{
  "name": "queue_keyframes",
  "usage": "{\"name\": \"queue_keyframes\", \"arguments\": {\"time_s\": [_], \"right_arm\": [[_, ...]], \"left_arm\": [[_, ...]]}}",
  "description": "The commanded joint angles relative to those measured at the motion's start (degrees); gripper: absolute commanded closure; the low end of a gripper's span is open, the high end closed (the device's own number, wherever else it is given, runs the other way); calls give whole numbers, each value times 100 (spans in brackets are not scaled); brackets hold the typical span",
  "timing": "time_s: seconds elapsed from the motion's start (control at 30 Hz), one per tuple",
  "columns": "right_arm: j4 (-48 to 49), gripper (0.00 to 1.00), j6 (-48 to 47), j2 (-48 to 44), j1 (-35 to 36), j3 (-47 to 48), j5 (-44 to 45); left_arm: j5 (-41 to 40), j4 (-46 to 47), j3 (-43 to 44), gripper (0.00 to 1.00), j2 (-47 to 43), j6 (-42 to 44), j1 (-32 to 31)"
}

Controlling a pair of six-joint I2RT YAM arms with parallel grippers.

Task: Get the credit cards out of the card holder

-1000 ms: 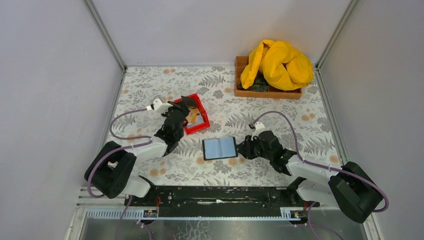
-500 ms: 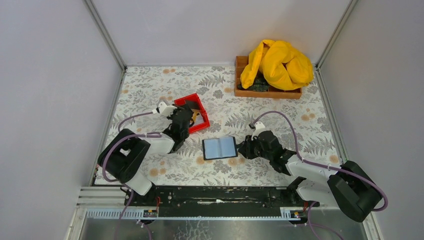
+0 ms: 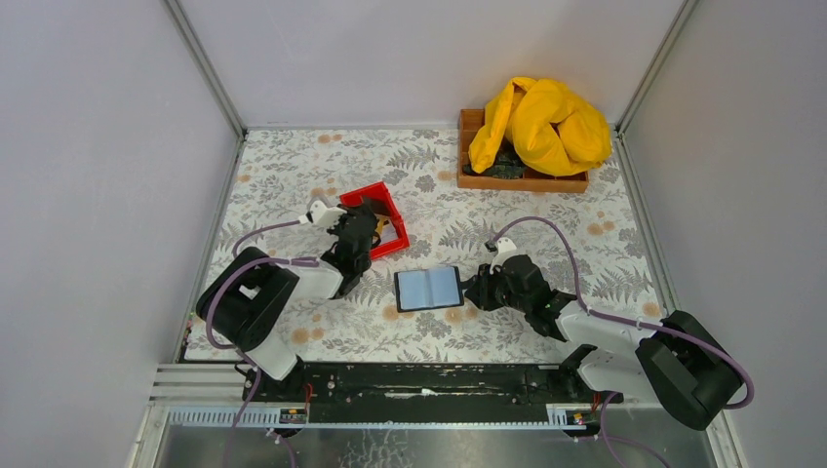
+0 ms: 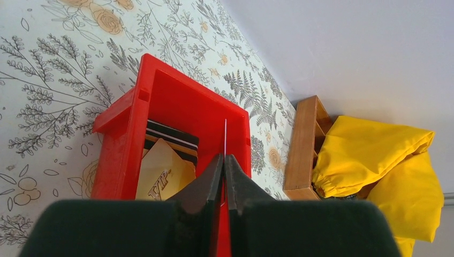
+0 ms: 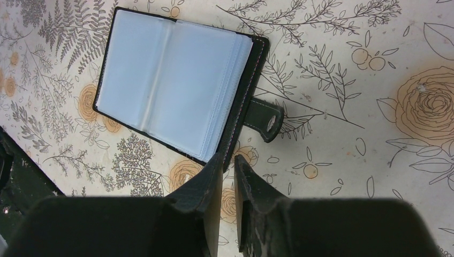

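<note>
Two grippers were engaged over a floral table (image 3: pixel 293 156). The card holder (image 5: pixel 171 91) was laid open at its centre, sleeves apparently empty, its near corner beside the parted right gripper (image 5: pixel 227 163) fingers. Above the red bin (image 4: pixel 176 101), where a tan card (image 4: pixel 160 171) was stacked on a dark striped card (image 4: pixel 171 138), a thin white card (image 4: pixel 225 134) was clamped edge-on by the left gripper (image 4: pixel 225 160). Dropping off was judged the step in hand; release into the bin was called for next.
</note>
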Motion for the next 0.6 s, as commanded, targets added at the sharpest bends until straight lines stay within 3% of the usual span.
{"name": "queue_keyframes", "arguments": {"time_s": [0.0, 0.2, 0.57], "right_arm": [[184, 79, -30, -5, -31, 75, 144], [186, 79, -32, -18, -31, 75, 119], [272, 79, -29, -137, -29, 23, 45]], "left_arm": [[-89, 374, 24, 86, 121, 16, -47], [-54, 560, -131, 70, -53, 257, -56], [-76, 165, -792, 65, -1461, 792, -99]]}}
